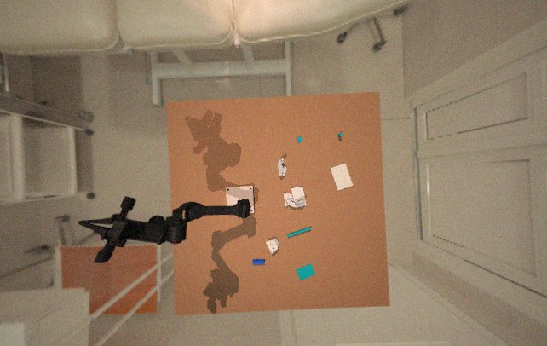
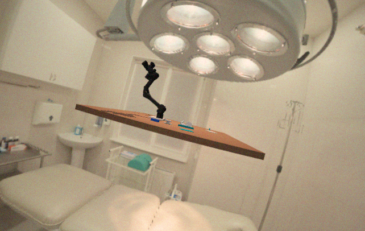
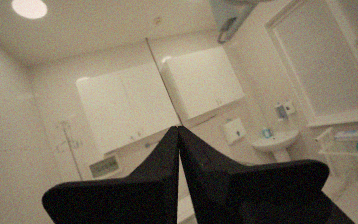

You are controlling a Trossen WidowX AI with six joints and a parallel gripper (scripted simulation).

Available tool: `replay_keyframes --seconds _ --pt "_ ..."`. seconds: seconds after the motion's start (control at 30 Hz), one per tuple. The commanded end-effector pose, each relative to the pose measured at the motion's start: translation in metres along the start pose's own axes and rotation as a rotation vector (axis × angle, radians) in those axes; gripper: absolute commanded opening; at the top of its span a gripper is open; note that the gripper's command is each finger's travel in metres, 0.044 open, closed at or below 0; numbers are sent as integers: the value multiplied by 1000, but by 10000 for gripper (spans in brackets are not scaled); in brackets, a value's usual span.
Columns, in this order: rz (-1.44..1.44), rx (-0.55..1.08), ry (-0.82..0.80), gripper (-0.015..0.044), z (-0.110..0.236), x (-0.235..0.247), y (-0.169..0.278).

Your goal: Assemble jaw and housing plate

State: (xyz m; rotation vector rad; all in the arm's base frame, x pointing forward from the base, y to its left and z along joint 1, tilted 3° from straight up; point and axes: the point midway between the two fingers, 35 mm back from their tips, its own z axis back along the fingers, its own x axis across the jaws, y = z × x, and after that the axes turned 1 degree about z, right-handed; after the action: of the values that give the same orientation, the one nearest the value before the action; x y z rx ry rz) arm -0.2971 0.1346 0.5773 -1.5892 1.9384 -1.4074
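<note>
My gripper (image 1: 81,222) (image 3: 177,131) is shut with nothing between its fingertips. It is raised high, beyond the table's left edge in the top view, far from the parts. A small white assembly (image 1: 298,193) stands near the table's middle, with a jaw-like piece at its left side; its pins and teeth are too small to make out. A loose, narrow white piece (image 1: 282,167), perhaps a jaw, lies above it in that view. Another small white piece (image 1: 272,245) lies below. A flat white plate (image 1: 342,176), perhaps the housing plate, lies to the right.
The arm's base stands on a white mounting plate (image 1: 233,193). A teal bar (image 1: 299,232), a teal plate (image 1: 305,272), a blue block (image 1: 258,262), a teal square (image 1: 300,139) and a small teal piece (image 1: 340,135) lie on the brown table (image 1: 353,257) (image 2: 221,146).
</note>
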Motion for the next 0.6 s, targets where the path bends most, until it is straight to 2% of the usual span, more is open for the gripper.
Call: replay_keyframes --seconds 0.0,0.57 --pt "0 0 0 0 0 0 0" --pt "-330 -171 -123 0 24 25 -64"
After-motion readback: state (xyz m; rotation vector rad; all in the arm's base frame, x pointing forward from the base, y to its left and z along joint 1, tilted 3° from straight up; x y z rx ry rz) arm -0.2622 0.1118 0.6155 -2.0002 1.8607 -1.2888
